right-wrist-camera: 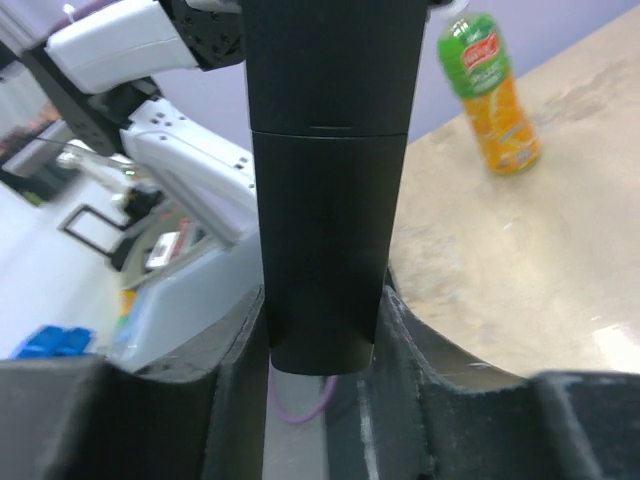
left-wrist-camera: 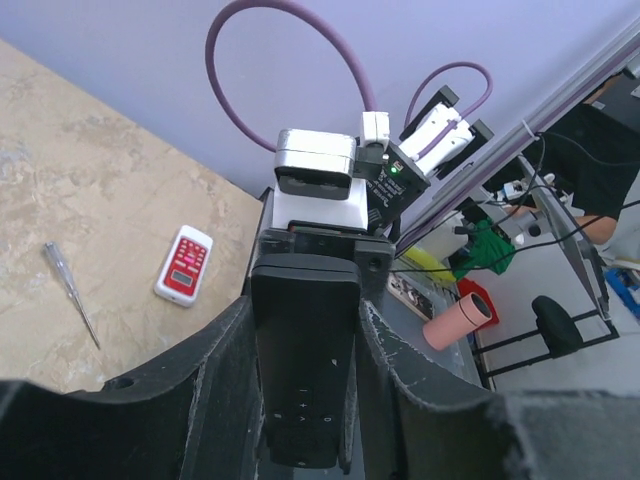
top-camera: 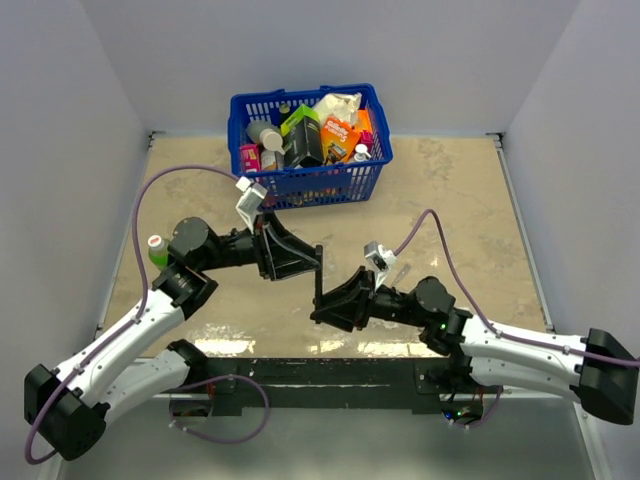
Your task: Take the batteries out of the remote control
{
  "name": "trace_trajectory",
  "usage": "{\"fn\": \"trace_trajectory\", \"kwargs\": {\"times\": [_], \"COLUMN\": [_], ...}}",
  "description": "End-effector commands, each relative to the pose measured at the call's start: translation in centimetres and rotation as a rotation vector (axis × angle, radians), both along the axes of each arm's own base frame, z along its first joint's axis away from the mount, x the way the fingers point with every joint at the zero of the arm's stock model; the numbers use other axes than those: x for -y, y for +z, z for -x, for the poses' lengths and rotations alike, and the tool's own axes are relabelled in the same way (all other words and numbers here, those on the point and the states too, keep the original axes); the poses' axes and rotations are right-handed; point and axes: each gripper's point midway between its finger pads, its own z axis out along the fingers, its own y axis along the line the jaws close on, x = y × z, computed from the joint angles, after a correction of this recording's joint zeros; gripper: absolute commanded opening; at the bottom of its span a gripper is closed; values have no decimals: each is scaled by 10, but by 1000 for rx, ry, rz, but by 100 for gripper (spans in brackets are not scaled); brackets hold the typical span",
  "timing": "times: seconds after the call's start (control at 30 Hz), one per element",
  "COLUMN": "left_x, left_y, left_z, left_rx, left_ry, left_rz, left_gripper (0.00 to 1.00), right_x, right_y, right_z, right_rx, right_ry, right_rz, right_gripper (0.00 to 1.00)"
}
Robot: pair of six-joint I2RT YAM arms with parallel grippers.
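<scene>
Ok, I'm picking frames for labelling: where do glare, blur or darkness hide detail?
Top external: a glare streak along the near edge of the table. Left wrist: the remote reads dark, buttons faint. Right wrist: its back is nearly black, the bottle slightly soft.

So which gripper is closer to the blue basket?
Left. The left gripper hangs before the blue basket; the right gripper, across the remote control, sits farther from it.
</scene>
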Motion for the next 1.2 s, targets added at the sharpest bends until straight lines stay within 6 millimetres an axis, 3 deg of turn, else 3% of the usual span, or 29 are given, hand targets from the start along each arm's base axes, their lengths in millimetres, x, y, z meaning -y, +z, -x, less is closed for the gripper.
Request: {"fn": "trace_trajectory", "kwargs": {"times": [0.0,0.1,0.17,0.2,0.27,0.3,0.33,0.37,0.4,0.43,0.5,0.53,0.57,0.67,0.87,1.17], "left_x": [1,3,1,1,-3,-5,-8,-9,-10,-13,-14,-15,-16,-18,-20,-2], "left_y": [4,-10,-16,-15,-25,-22,-33,-36,-32,-51,-55,-68,-72,-78,-112,-128], "left_z": [3,-7,-15,-18,-29,-34,-40,-44,-48,-54,-63,-68,-70,-78,-91,-90], "left_rx": [9,-23,-14,-2,15,34,8,40,61,12,32,3,13,5,-37,-58], "left_ry": [-26,15,60,79,148,174,212,226,246,271,292,304,305,345,378,262], "left_rz": [33,-18,-52,-60,-118,-133,-183,-214,-222,-290,-342,-395,-418,-442,-541,-558], "left_gripper": [7,40,54,67,80,82,84,85,86,86,86,85,85,85,85,85], "right_x": [12,22,31,33,38,39,39,40,41,41,41,41,47,52,48,42], "right_y": [22,16,8,6,-6,-11,-11,-28,-33,-33,-54,-61,-78,-96,-101,-108], "right_z": [-12,-25,-33,-34,-38,-38,-39,-38,-41,-42,-44,-46,-46,-49,-50,-49], "right_rx": [38,14,-15,-20,-42,-47,-50,-70,-75,-80,-118,-134,-167,-224,-251,-274], "right_ry": [-93,-187,-254,-265,-296,-301,-303,-302,-318,-318,-328,-339,-353,-382,-382,-363], "right_rz": [-53,-11,17,29,86,112,132,203,233,254,366,408,491,616,678,686], "right_gripper": [12,5,2,0,0,0,0,0,0,0,0,0,0,0,0,0]}}
